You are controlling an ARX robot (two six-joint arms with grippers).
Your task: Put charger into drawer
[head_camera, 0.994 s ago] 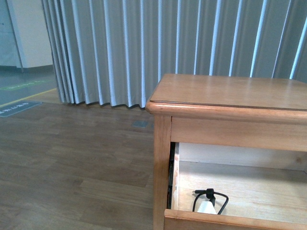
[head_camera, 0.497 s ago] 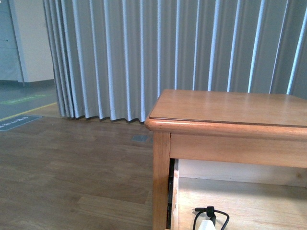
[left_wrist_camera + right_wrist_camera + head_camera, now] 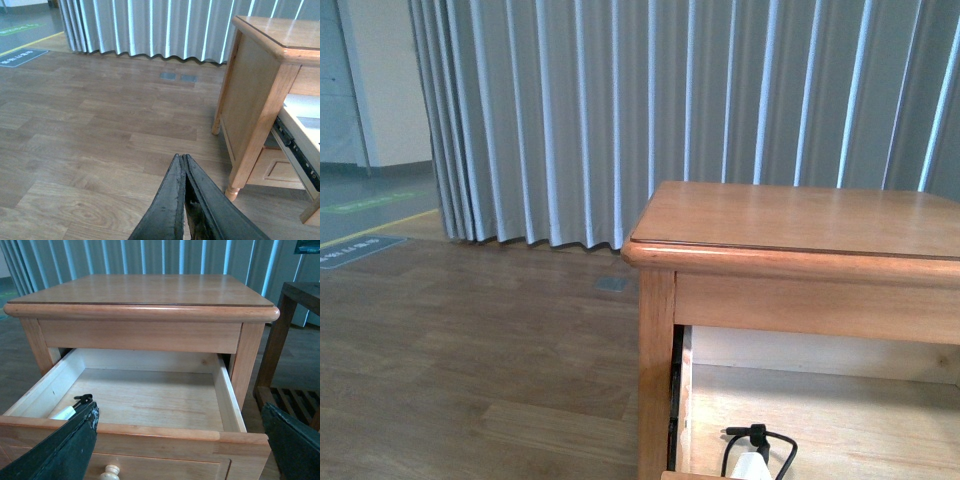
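The drawer [image 3: 150,432] of the wooden bedside table stands pulled out, its pale inside showing and its round knob [image 3: 111,472] at the front. The charger [image 3: 66,412], white with a black cable [image 3: 83,400], lies on the drawer's floor in a front corner, partly hidden behind one finger. In the front view the charger [image 3: 752,464] shows at the bottom edge inside the drawer [image 3: 840,420]. My right gripper [image 3: 179,412] hangs open in front of the drawer, holding nothing. My left gripper [image 3: 183,158] is shut and empty over the floor, to the side of the table.
The table top [image 3: 800,215] overhangs the back of the drawer. A grey pleated curtain [image 3: 620,100] hangs behind. A dark wooden shelf unit [image 3: 295,315] stands close beside the table. A lower drawer front [image 3: 280,170] sits under the open one. Wooden floor [image 3: 100,125] spreads on the left gripper's side.
The front view has shifted, so the table sits lower in the picture than a second ago. The charger lies in the same spot in the drawer.
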